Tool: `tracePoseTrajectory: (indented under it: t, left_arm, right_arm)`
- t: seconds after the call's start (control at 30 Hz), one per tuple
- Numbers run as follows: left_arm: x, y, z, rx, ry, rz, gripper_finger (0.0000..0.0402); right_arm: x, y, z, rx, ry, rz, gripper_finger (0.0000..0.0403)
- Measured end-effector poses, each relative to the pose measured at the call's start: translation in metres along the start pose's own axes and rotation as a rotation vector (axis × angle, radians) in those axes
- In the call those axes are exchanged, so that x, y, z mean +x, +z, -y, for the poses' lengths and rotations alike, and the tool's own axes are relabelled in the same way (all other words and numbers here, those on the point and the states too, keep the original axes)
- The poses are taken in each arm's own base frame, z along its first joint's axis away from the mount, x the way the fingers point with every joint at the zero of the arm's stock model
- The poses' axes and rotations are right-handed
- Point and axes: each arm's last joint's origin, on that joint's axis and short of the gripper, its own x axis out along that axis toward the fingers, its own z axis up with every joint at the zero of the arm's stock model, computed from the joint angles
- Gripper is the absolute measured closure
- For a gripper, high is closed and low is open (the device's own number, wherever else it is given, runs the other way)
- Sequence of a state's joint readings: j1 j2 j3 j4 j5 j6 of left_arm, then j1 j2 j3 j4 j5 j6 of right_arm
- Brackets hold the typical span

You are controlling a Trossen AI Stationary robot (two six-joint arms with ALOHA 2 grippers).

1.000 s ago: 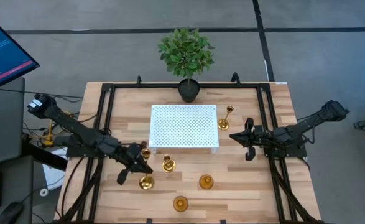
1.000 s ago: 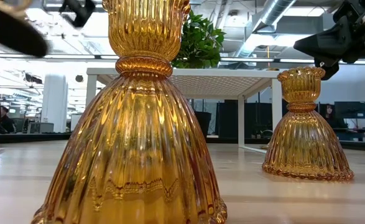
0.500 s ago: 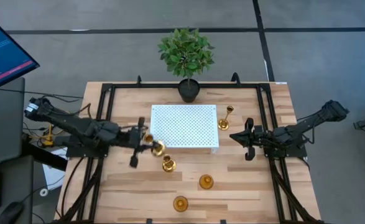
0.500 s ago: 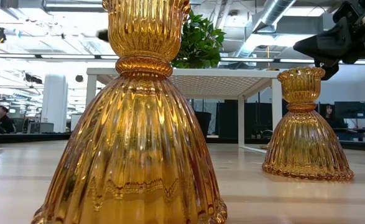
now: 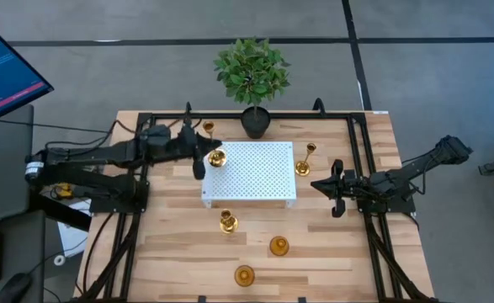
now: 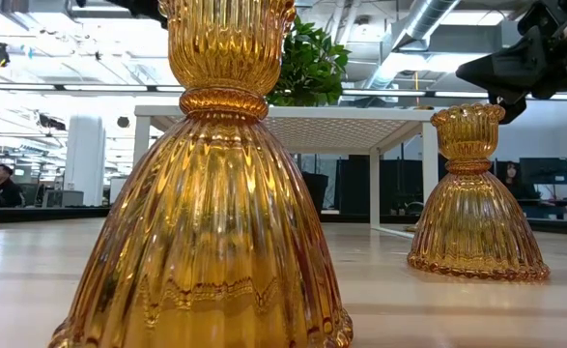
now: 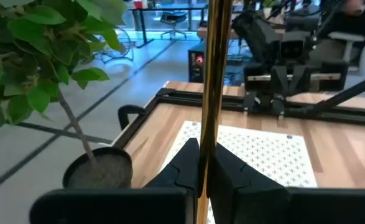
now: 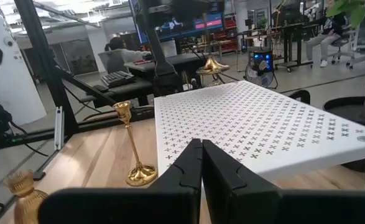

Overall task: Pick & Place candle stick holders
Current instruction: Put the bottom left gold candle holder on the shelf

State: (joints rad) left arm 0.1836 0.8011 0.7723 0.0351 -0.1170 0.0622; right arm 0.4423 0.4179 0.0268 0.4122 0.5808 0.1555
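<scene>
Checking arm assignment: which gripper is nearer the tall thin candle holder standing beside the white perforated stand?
Right. The right gripper sits just in front of the tall holder; the left gripper, clamped on another holder, is across the white stand.

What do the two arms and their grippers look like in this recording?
Both arms are black, built of slim jointed links. The left gripper and right gripper each have two dark, angular, wedge-shaped fingers. Dark cables trail from the left arm's base. No markings are readable.
</scene>
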Motion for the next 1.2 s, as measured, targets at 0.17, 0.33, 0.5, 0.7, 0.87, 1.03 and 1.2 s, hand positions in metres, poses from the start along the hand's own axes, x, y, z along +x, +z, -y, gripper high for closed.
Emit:
tracePoseTrajectory:
  t: [0.17, 0.33, 0.5, 0.7, 0.87, 1.03, 1.2]
  left_arm:
    - [0.011, -0.008, -0.015, -0.040, 0.032, -0.046, 0.0387]
    - [0.026, -0.018, -0.022, -0.043, 0.065, -0.087, 0.0387]
    - [0.039, -0.023, -0.022, -0.043, 0.066, -0.086, 0.0387]
    - [0.047, -0.027, -0.022, -0.064, 0.043, -0.085, 0.0387]
    - [0.048, -0.027, -0.021, -0.093, 0.042, -0.089, 0.0379]
    - [0.048, -0.031, -0.021, -0.097, 0.048, -0.117, 0.0355]
    - [0.048, -0.030, -0.022, -0.096, 0.073, -0.109, 0.0330]
  right_arm:
    - [0.000, 0.000, 0.000, -0.005, 0.000, 0.000, 0.0403]
    - [0.000, 0.000, 0.000, -0.005, 0.000, 0.000, 0.0403]
    - [0.000, 0.000, 0.000, -0.005, 0.000, 0.000, 0.0403]
    - [0.000, 0.000, 0.000, -0.008, 0.000, 0.000, 0.0403]
    - [0.000, 0.000, 0.000, -0.008, 0.000, 0.000, 0.0403]
    - [0.000, 0.000, 0.000, -0.007, 0.000, 0.001, 0.0403]
    - [0.000, 0.000, 0.000, -0.007, 0.003, 0.000, 0.0403]
